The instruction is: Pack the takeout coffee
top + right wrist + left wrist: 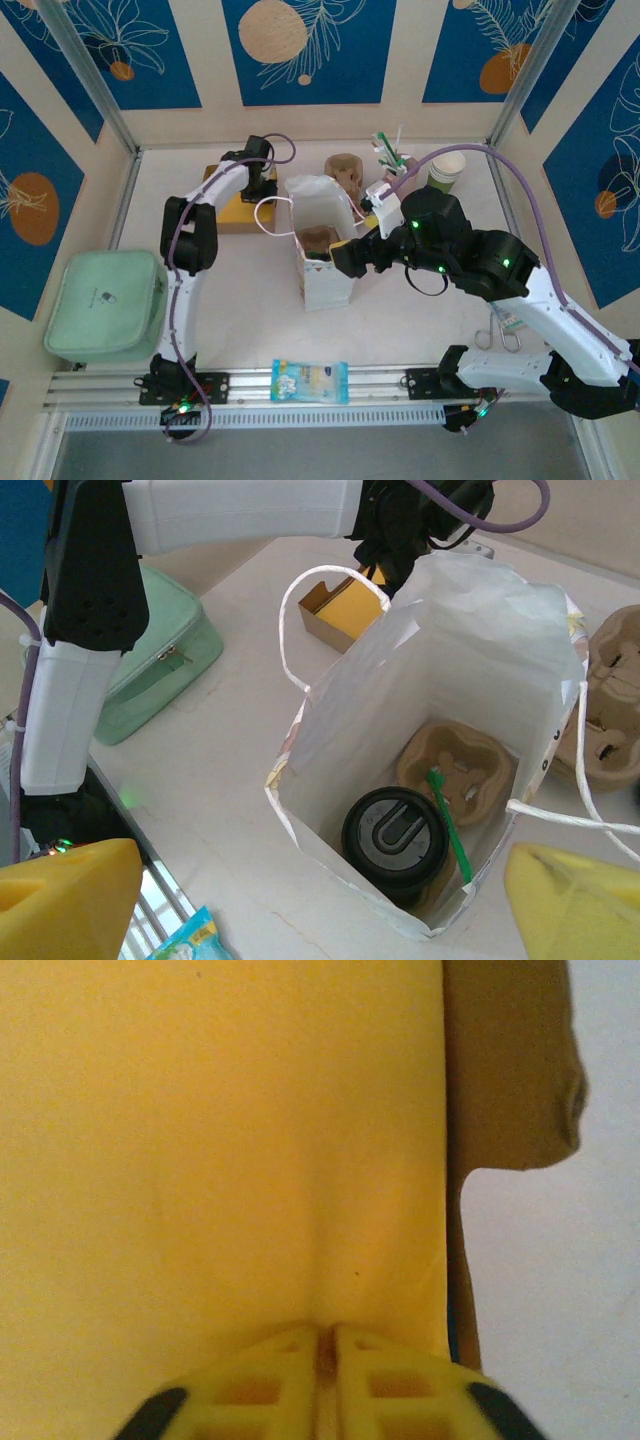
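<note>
The paper coffee cup (447, 171), white at the rim and green lower down, stands upright on the table (250, 330) in the upper right of the overhead view. It is well apart from the white paper bag (318, 282) at the centre, and no gripper touches it.

The right gripper (320, 908) hangs over the open mouth of the bag with its yellow fingers (65, 895) spread wide at the bottom corners of the wrist view, holding nothing. Down in the bag sit a black round lid (395, 840), a cardboard tray (470, 770) and a green stirrer (452, 830) lying across them.

At upper left of the bag, the left gripper (325, 1360) is pressed together, its tips against the top of a yellow box (200, 1140); I cannot tell whether it pinches anything. A green pouch (105, 305) lies at the left edge.
</note>
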Controlling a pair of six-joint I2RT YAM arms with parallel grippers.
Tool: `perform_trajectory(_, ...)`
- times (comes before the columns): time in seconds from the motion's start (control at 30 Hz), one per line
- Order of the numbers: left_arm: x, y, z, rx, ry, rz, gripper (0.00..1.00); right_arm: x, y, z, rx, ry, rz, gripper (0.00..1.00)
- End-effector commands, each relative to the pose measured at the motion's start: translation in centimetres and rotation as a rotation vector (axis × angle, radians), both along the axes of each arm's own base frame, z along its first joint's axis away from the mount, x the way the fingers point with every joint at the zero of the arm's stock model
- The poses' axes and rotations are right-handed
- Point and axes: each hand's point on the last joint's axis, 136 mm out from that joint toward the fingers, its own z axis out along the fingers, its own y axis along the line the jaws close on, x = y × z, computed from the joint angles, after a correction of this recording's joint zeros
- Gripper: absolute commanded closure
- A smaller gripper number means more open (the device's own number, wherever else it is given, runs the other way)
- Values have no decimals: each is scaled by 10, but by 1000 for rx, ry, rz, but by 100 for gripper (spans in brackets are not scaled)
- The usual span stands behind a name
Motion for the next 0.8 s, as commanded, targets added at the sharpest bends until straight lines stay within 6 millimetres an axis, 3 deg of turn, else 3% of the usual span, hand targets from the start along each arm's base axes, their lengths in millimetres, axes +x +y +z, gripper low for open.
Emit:
perform_trajectory(0.0,-1,2,0,32,7,-6,95,-1,-5,6,16,-25,-13,6)
perform_trajectory(0.5,5,4,68,-20,-111,-8,100,-2,-6,3,10,-19,-14,6)
perform_trajectory(0.77,6,13,76,-33,-118,7,100,-3,-6,3,10,-19,-9,6)
